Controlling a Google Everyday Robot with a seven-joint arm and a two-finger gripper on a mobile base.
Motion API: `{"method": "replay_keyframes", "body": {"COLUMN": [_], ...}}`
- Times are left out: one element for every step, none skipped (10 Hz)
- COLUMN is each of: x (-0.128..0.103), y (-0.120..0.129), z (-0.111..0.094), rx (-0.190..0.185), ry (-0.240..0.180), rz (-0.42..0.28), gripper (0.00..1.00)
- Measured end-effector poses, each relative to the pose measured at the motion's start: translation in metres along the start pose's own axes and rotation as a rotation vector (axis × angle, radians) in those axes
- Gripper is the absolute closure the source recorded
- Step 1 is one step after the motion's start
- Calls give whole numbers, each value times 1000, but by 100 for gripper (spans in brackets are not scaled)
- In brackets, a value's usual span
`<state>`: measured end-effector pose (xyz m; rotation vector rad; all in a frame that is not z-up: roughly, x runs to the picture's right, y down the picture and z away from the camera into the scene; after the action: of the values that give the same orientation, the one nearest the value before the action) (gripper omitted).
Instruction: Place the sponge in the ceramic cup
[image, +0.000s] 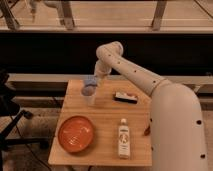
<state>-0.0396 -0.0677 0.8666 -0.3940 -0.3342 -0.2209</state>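
The light-blue sponge (89, 85) sits right at the mouth of the pale ceramic cup (90, 99), which stands upright near the far left corner of the wooden table (107, 115). My gripper (93, 80) points down directly above the cup, touching or just over the sponge. The sponge hides the cup's rim, and I cannot tell whether the sponge rests on the cup or hangs from the gripper. My white arm reaches in from the right, arching over the table's far edge.
An orange plate (76, 133) lies at the front left. A white bottle (123, 139) lies near the front middle. A flat black-and-white block (125, 97) rests at the back right, with a small red object (147, 131) beside my arm. Dark equipment (10, 110) stands left of the table.
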Motion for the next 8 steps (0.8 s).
{"method": "replay_keyframes", "body": {"x": [0, 2, 1, 1, 1, 2, 3, 4], "y": [0, 1, 0, 0, 1, 1, 1, 1], "z": [0, 0, 1, 1, 2, 2, 2, 2], "rx": [-1, -3, -5, -7, -8, -10, -11, -12], "ry": [0, 1, 0, 0, -2, -2, -2, -2], "rz": [1, 4, 4, 5, 6, 8, 11, 13], "gripper": [38, 46, 55, 58, 58, 57, 57, 54]}}
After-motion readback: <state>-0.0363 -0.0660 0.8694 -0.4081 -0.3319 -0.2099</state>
